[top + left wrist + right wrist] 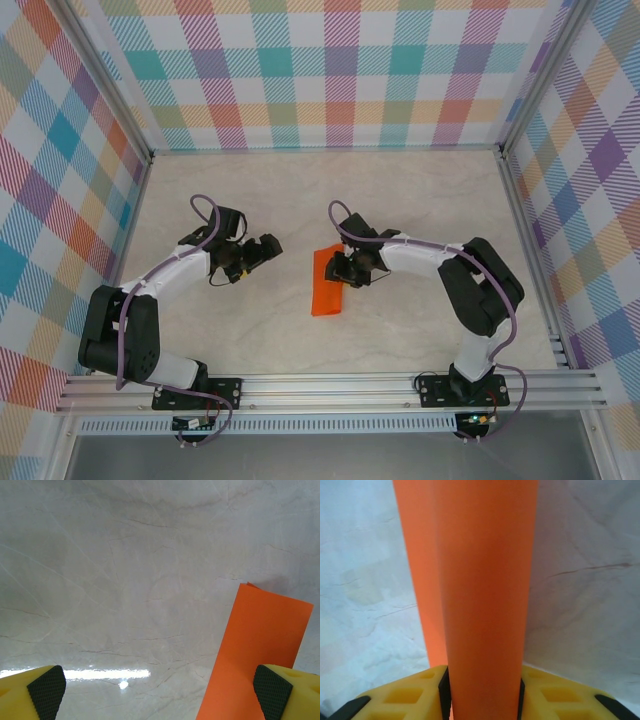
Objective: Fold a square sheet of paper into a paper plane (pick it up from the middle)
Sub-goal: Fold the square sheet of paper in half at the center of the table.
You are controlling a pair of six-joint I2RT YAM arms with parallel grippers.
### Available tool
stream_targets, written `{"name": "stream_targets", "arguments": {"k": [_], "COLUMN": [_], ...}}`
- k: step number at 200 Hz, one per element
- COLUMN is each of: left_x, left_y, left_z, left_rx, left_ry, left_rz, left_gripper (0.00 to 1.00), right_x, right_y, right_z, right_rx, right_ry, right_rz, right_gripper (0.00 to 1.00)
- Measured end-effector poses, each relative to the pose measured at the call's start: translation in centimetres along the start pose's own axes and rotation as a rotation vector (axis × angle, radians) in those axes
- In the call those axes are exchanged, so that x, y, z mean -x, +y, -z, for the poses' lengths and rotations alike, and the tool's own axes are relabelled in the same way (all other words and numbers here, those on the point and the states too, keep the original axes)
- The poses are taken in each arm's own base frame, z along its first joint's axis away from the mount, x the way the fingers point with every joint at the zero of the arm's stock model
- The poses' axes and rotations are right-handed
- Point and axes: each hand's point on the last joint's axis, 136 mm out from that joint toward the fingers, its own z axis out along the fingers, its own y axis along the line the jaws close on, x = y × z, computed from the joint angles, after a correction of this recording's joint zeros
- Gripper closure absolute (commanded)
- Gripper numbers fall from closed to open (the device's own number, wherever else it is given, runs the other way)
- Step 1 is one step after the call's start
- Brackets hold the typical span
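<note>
The right end effector (482,696) seemingly hides part of the orange paper's (485,580) right edge; both ends in view.

Bright, even light — glare streaks the table (150,555); the square sheet of paper (485,580) slightly blurred.

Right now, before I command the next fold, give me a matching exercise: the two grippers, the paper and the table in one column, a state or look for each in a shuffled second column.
Things:
1. left gripper
2. right gripper
3. square sheet of paper
4. table

States:
A. pale and marbled
B. orange, now a narrow strip
C. jaws wide open, holding nothing
D. paper between its fingers

Pairs: 1-C, 2-D, 3-B, 4-A
</note>
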Motion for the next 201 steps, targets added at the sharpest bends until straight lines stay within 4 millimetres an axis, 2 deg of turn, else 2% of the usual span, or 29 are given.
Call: {"name": "stream_targets", "arguments": {"k": [23, 55, 109, 147, 201], "left_x": [0.0, 0.0, -0.1, -1.4, -3.1], "left_y": [0.0, 0.0, -0.3, -1.0, -4.5], "left_z": [0.0, 0.0, -0.2, -1.1, -2.1], "left_rx": [0.0, 0.0, -0.02, -0.077, -0.204], "left_ry": [0.0, 0.0, -0.001, 0.026, 0.062], "left_rz": [0.0, 0.0, -0.004, -0.009, -0.073], "left_gripper": [0.01, 0.01, 0.02, 0.04, 0.14], "right_x": [0.0, 0.4, 0.4, 0.3, 0.2], "right_y": [-1.3, -2.4, -3.1, -3.2, -3.3], "right_z": [0.0, 0.3, 0.5, 0.4, 0.4], "right_rx": [-0.067, -0.148, -0.183, -0.176, -0.146], "right_ry": [-0.005, -0.021, -0.025, -0.017, 0.001], "right_rz": [0.0, 0.0, 0.012, 0.041, 0.083], "right_gripper": [0.46, 0.41, 0.47, 0.48, 0.47]}}
